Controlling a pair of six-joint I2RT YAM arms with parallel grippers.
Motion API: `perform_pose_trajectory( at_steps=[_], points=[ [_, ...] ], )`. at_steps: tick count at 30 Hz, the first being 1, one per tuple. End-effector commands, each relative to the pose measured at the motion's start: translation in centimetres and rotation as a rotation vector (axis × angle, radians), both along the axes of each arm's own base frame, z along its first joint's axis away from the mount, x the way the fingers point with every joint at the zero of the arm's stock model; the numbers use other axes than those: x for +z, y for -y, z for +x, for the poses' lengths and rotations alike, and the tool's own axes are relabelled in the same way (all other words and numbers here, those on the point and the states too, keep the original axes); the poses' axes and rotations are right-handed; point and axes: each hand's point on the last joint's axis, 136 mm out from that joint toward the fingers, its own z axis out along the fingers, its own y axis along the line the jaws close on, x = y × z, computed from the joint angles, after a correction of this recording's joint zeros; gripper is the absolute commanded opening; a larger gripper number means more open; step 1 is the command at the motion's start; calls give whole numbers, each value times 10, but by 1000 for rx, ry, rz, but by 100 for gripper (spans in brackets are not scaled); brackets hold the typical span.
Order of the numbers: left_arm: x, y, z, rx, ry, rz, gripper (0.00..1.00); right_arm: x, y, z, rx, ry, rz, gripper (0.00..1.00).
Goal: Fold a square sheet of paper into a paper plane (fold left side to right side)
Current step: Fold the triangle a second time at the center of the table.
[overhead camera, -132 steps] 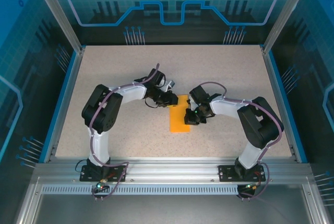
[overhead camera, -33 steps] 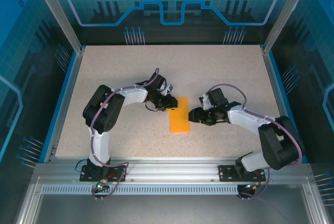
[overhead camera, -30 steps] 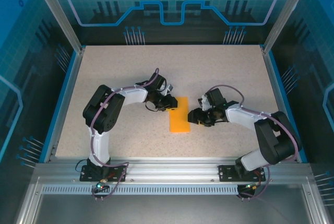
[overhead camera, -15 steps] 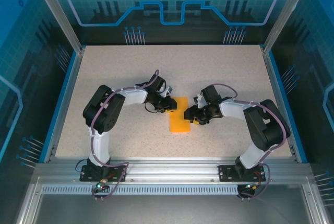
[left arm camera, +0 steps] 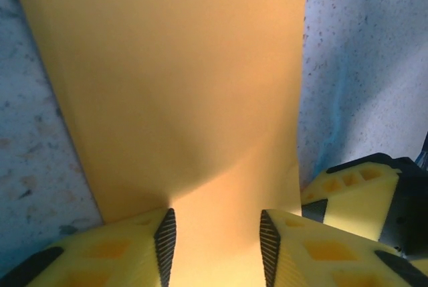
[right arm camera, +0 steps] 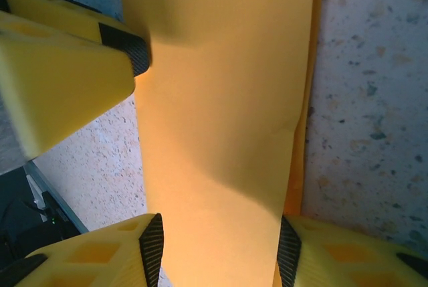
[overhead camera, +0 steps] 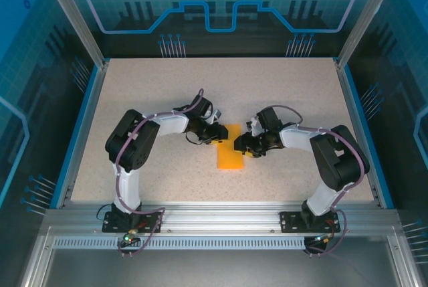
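Observation:
The square sheet of paper [overhead camera: 229,157] lies on the table as a narrow, upright orange rectangle, folded in half. My left gripper [overhead camera: 219,136] is over its upper left edge and my right gripper [overhead camera: 239,146] over its right edge. In the left wrist view the paper [left arm camera: 180,86] spreads flat beneath my open left gripper [left arm camera: 214,250], nothing pinched between the pads. In the right wrist view my right gripper [right arm camera: 217,257] stands open over the paper [right arm camera: 227,100], and a lower layer peeks out along the right edge. The two grippers almost face each other across the sheet.
Speckled beige tabletop [overhead camera: 281,93] surrounds the paper, bounded by blue rails [overhead camera: 83,126] left and right. The right gripper's yellow finger [left arm camera: 351,197] shows beside the paper in the left wrist view; the left gripper's finger [right arm camera: 60,79] shows in the right wrist view.
My right gripper has swung left from beside the paper onto its right edge. The left gripper and the paper have stayed nearly still.

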Motion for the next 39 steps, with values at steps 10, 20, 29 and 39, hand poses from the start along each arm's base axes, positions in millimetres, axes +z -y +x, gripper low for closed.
perform_pose_trajectory(
  at_steps=[10,20,29,39],
  points=[
    [96,-30,-34,-60,394,7,70,28,-4,26,-35,20,79,47],
    [98,-10,-109,-304,586,205,83,38,-9,48,-39,-15,69,41],
    [69,28,-125,-445,628,428,88,40,-9,52,-48,-18,55,41],
    [33,49,-112,-493,620,672,89,39,-9,51,-44,-17,32,40]
  ],
)
